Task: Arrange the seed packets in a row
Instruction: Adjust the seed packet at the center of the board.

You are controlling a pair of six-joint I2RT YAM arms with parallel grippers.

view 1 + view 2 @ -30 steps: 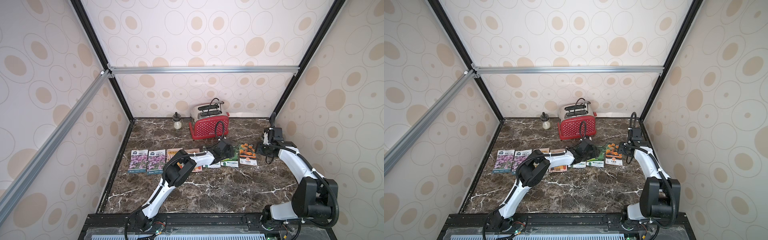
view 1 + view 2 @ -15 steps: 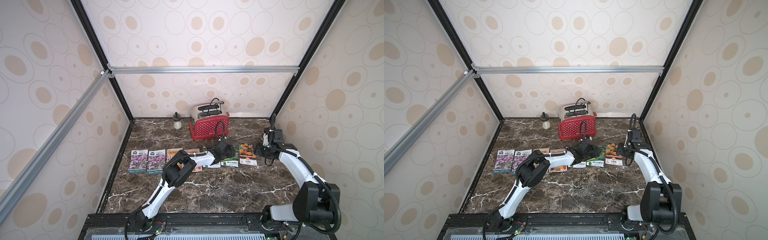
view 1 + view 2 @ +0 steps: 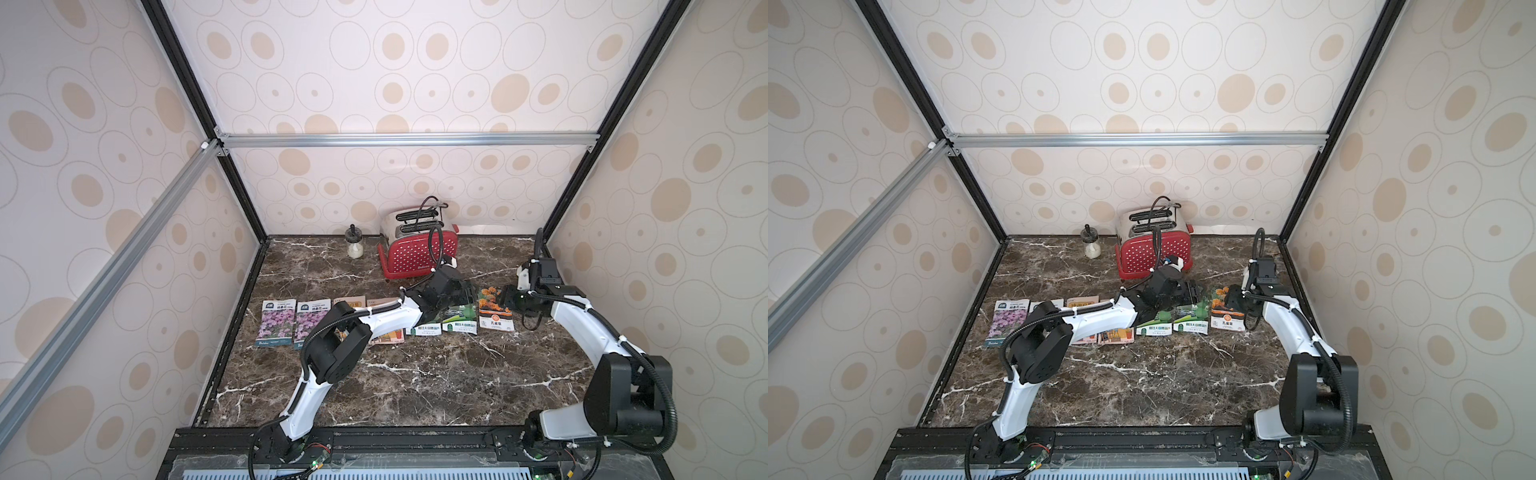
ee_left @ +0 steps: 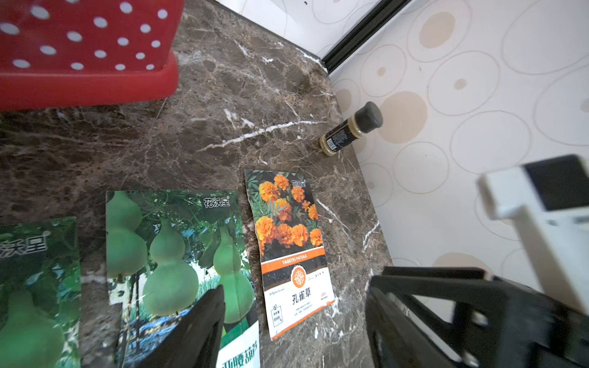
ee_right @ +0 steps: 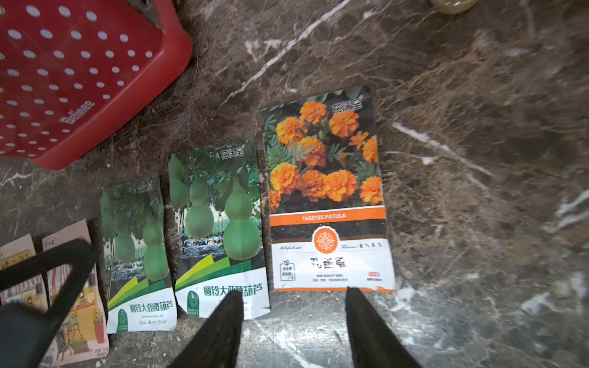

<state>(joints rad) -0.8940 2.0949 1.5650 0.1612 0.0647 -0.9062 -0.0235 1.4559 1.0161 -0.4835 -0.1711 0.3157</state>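
Note:
The seed packets lie flat in a row across the marble table (image 3: 415, 386): two purple-flower packets (image 3: 276, 322), pink-orange shop packets (image 3: 388, 334) partly under my left arm, two green-gourd packets (image 5: 220, 223) and the orange-flower packet (image 5: 325, 191) at the right end. My left gripper (image 4: 294, 286) hovers open over the gap between the gourd packet (image 4: 178, 255) and the orange-flower packet (image 4: 288, 242), holding nothing. In a top view it sits at the row's far edge (image 3: 463, 295). My right gripper (image 5: 293, 293) is open and empty, its tips just short of the orange-flower packet's edge.
A red dotted toaster (image 3: 419, 253) stands behind the row, with a small glass shaker (image 3: 354, 245) to its left. A dark-capped spice jar (image 4: 350, 129) stands by the right wall behind the orange-flower packet. The two grippers are close together at the row's right end.
The right gripper has shifted left, closer to the orange-flower packet. The left arm has risen while its jaws spread wider.

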